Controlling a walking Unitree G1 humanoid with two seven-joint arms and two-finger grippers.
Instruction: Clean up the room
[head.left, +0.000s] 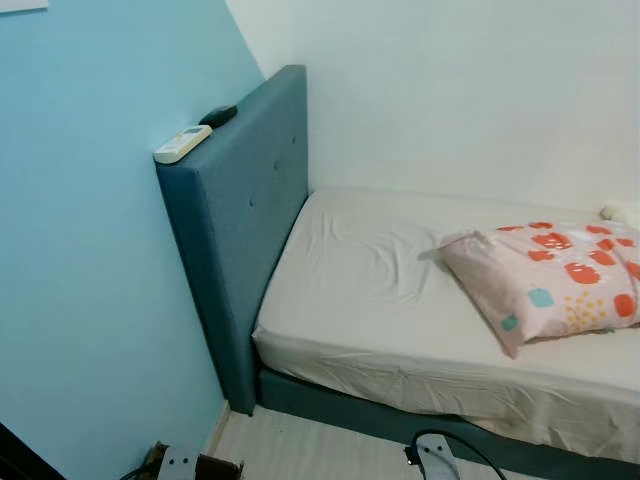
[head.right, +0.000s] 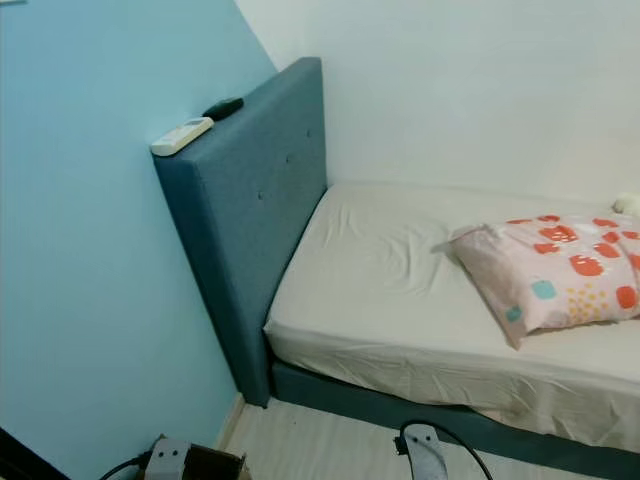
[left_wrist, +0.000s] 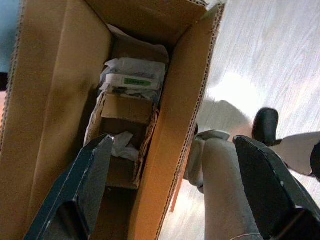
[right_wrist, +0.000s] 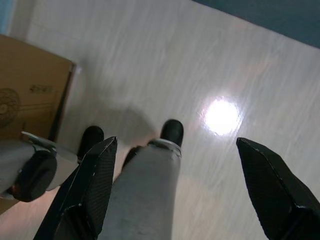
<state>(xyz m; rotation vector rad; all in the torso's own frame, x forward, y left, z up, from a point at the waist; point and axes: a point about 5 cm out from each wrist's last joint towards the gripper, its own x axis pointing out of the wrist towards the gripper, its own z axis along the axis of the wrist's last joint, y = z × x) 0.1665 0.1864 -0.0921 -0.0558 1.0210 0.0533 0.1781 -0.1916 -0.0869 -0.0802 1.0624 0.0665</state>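
Note:
A pink pillow (head.left: 555, 282) with red and teal prints lies on the bed's cream sheet (head.left: 380, 290), toward the right. A white remote (head.left: 182, 143) and a small black object (head.left: 218, 115) rest on top of the teal headboard (head.left: 240, 210). My left gripper (left_wrist: 175, 190) hangs open above an open cardboard box (left_wrist: 50, 100) holding crumpled paper and a white packet (left_wrist: 134, 76). My right gripper (right_wrist: 180, 185) hangs open over the pale wood floor (right_wrist: 200, 65), with nothing between its fingers.
A light blue wall (head.left: 80, 280) stands to the left, a white wall behind the bed. My grey legs and black feet (right_wrist: 172, 131) show on the floor. A small pale object (head.left: 622, 212) lies at the bed's far right edge.

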